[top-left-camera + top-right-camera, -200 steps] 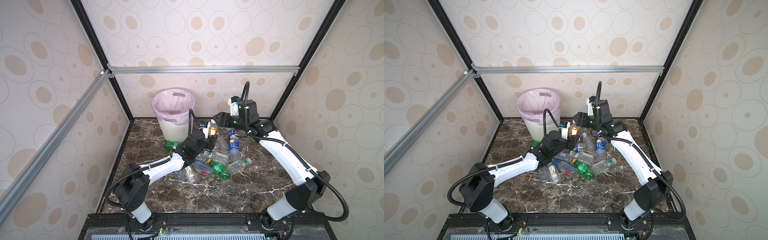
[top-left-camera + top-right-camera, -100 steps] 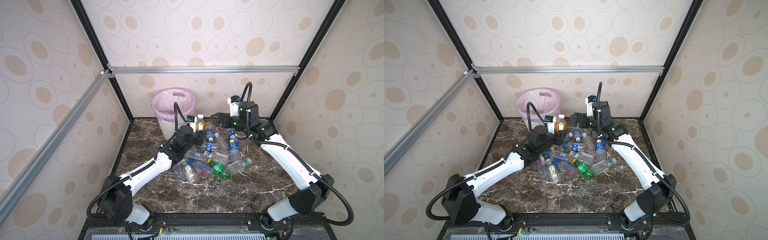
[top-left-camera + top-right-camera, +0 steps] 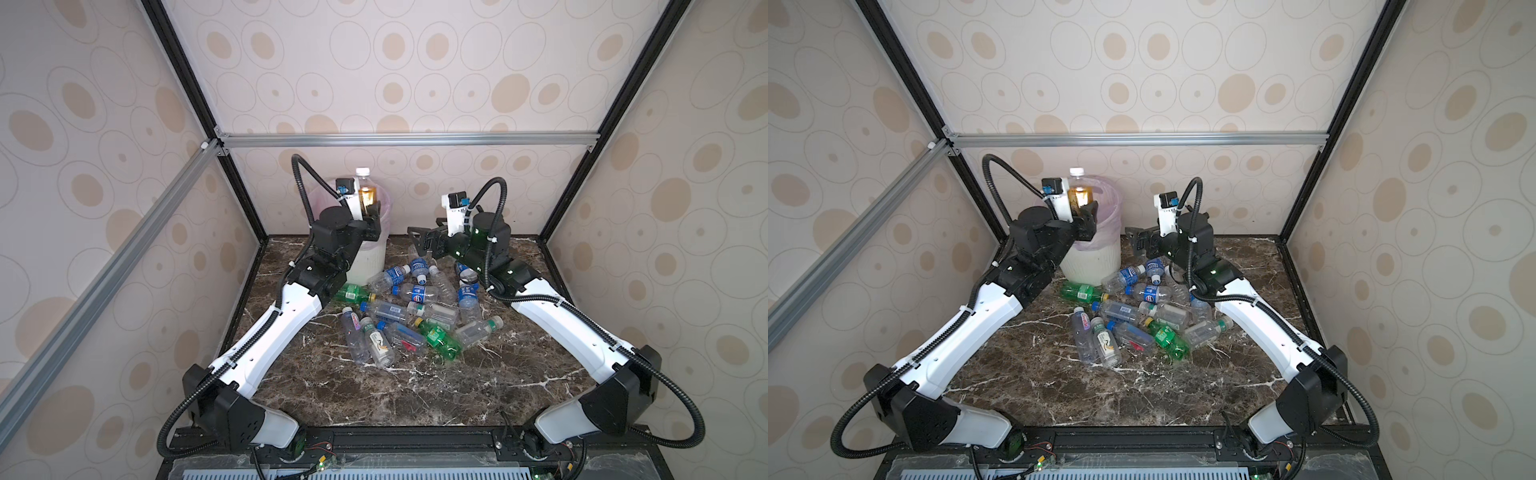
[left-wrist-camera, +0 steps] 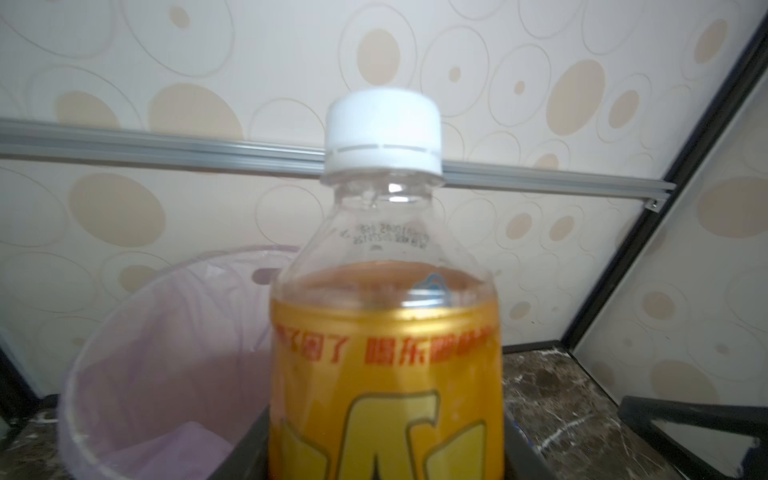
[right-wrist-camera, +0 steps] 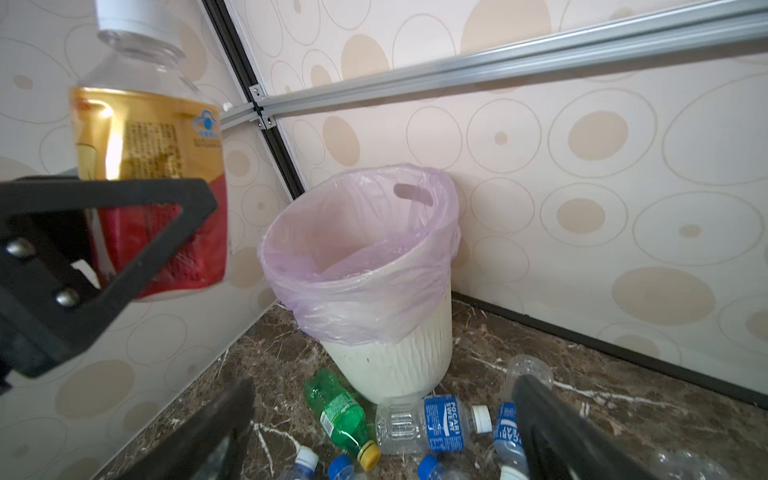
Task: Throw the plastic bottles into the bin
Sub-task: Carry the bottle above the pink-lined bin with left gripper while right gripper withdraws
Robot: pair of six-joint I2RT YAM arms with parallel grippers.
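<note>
Just in front of the bin (image 3: 371,262), gold-labelled bottle (image 3: 364,188) vertical, white cap up.
Left tool (image 3: 368,208) clamps its lower body; right tool (image 3: 417,242) gapes empty beside the bin.

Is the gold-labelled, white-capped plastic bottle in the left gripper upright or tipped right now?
Upright: the gold-labelled plastic bottle stands cap-up, clamped by the left gripper, not yet inside the pink-lined white ribbed bin.

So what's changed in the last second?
The left gripper, shut on the gold-labelled bottle, carried it from the pile up towards the bin, above rim height. The right gripper, open, kept roughly its place; the pile and bin did not move.
</note>
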